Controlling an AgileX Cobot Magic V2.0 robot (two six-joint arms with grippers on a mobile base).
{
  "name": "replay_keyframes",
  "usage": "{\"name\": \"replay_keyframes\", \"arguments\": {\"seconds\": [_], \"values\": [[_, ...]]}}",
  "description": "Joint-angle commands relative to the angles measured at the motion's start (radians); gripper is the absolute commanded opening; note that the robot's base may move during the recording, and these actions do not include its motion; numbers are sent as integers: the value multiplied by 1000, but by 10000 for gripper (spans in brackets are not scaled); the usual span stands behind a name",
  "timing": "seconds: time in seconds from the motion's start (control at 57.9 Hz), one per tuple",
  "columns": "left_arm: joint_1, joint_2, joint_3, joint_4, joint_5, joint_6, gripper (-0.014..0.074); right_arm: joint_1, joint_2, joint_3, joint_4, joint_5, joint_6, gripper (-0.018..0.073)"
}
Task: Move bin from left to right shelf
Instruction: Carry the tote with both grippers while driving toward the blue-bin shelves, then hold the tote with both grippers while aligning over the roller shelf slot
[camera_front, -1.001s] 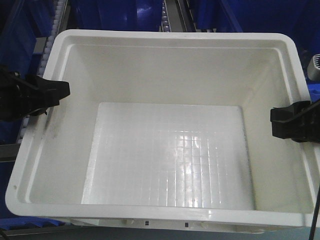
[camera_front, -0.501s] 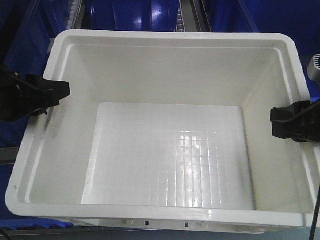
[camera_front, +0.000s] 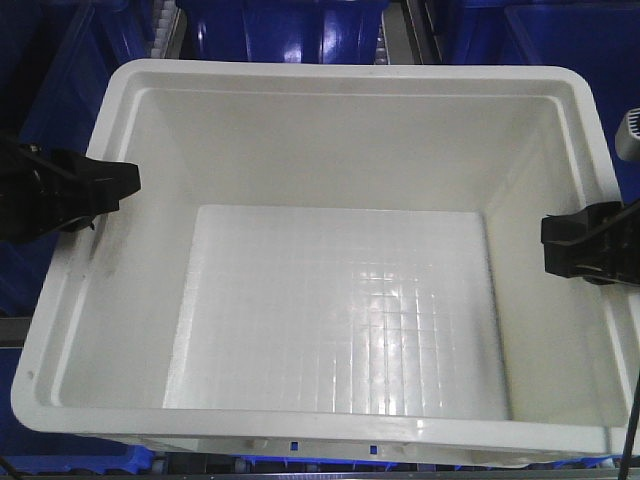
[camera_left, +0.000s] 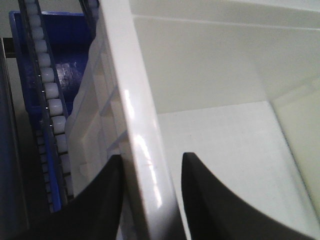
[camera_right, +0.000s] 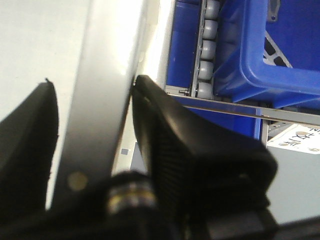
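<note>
1. The roller track (camera_front: 398, 35) behind the far rim of the bin (camera_front: 340, 140) now lies nearer the right edge of the front view, having slid over from near the rim's middle.
2. A second roller track (camera_front: 165, 25) has drifted right as well. It no longer runs down beside the bin's left rim, where blue bins (camera_front: 60, 90) now show.
3. Below the bin's near rim, blue plastic (camera_front: 70, 462) shows where a grey surface lay.
</note>
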Motion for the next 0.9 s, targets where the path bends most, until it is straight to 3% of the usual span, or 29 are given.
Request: {"name": "replay_keyframes", "arguments": {"seconds": [0.0,0.88], "values": [[-19,-37,-43,-107,19,24,-3,4,-18,-44,73,-151,11,-4],[-19,-37,-43,-107,19,24,-3,4,-18,-44,73,-151,11,-4]]}}
